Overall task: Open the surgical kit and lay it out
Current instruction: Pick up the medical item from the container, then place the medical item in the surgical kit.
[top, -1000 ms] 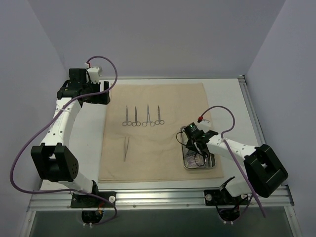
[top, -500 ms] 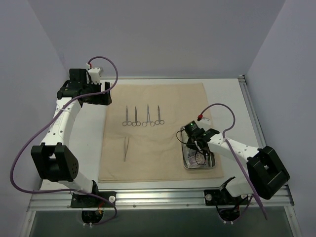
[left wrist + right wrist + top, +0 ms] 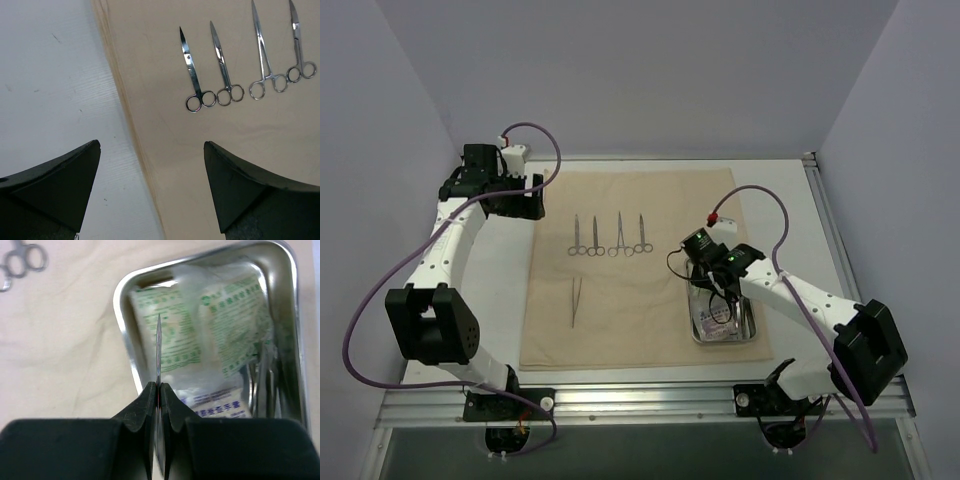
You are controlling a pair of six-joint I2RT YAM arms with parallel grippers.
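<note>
The right hand (image 3: 158, 387) is clamped on a thin pointed steel instrument (image 3: 158, 347) above the rectangular steel tray (image 3: 126, 330), which holds pale green-printed packets (image 3: 235, 325). Left of the tray, three ring-handled steel scissors and one clamp lie on the beige cloth sheet (image 3: 650, 195). Farther left, the left hand (image 3: 152, 150) hovers, fingers apart.

The cloth wrap (image 3: 630, 330) lay flat on the table (image 3: 790, 210). On its far half three scissors and one clamp lay side by side in a row, tips pointing away and rings toward the near edge. The tweezers (image 3: 575, 300) lay nearer, below the leftmost scissors. The tray (image 3: 725, 341) sat on the wrap's near right part, with packets (image 3: 220, 325) inside it. The right gripper (image 3: 157, 390) hung over the tray's left side, jaws pinched on a thin steel instrument (image 3: 158, 345). The left gripper (image 3: 151, 150) stood over the wrap's left edge, jaws apart.
</note>
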